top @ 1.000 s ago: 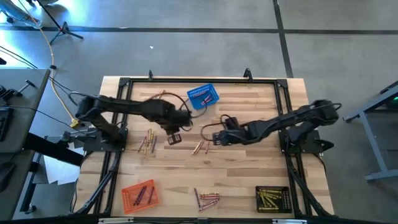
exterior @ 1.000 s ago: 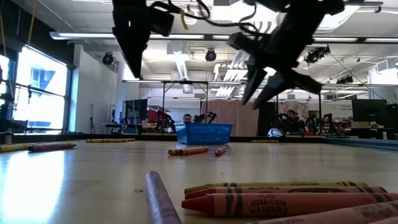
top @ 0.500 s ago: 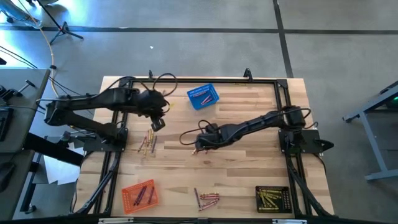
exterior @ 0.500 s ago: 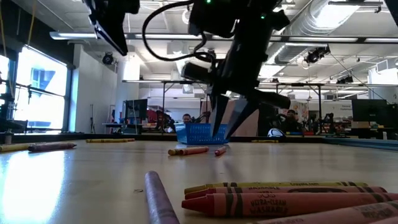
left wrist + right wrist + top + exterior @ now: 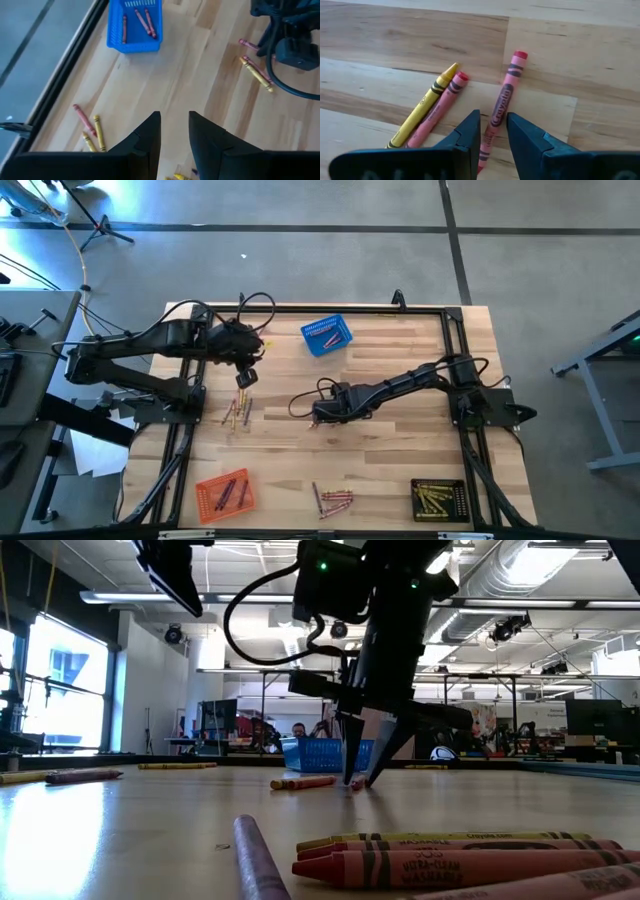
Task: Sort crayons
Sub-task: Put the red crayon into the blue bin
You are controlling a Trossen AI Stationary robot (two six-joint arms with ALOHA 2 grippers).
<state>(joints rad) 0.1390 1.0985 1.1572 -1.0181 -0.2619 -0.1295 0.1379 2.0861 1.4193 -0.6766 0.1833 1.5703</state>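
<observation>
Seen from above, the right hand (image 5: 322, 418) reaches the tabletop (image 5: 400, 450) centre; the left hand (image 5: 243, 379) hovers, slightly spread. Low view: right fingertips near the wood. Right wrist view: fingers straddle a pink crayon (image 5: 501, 105), slightly spread. Centre, then squeeze gently.

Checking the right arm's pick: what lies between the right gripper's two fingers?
The right wrist view shows a pinkish-red crayon running into the gap of the right gripper; the yellow crayon lies outside it.
</observation>
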